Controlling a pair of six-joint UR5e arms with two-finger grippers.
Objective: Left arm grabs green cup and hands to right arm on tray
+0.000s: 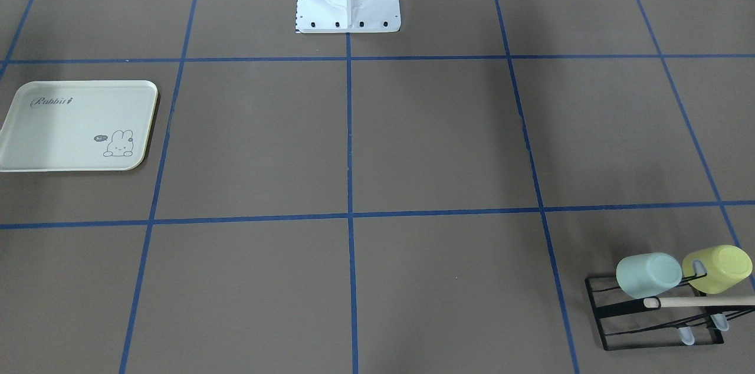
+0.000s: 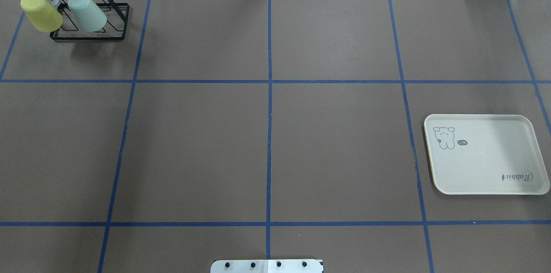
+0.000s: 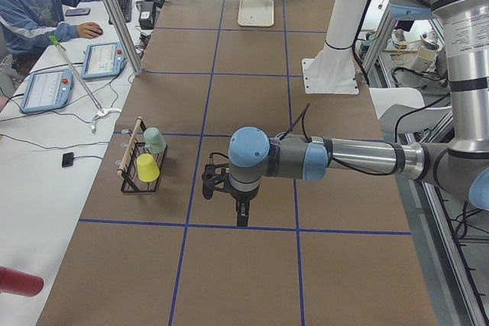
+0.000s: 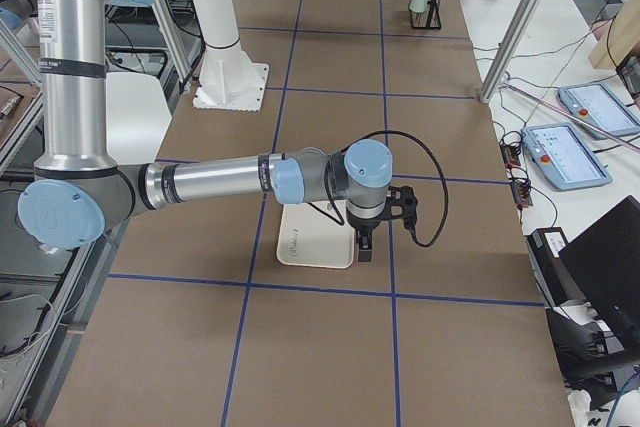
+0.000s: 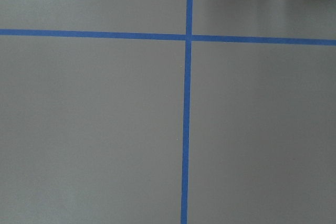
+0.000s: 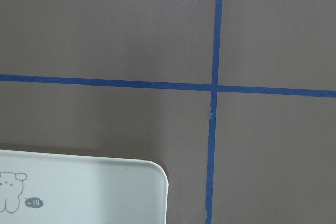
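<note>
Green cup (image 1: 647, 282) hangs tilted on the black rack (image 1: 607, 327) at the table's (image 1: 442, 144) far left corner. Tray (image 1: 35, 156) lies near the right edge. Left claw (image 3: 241, 215) and right claw (image 4: 364, 249) hover above; opening cannot be told.

You'll find the pale, minty green cup (image 2: 87, 12) tilted mouth-down on the black rack (image 2: 88, 38) at the desk's far left corner, the cream-white rabbit tray (image 2: 486, 178) lying flat well apart, right side.
</note>
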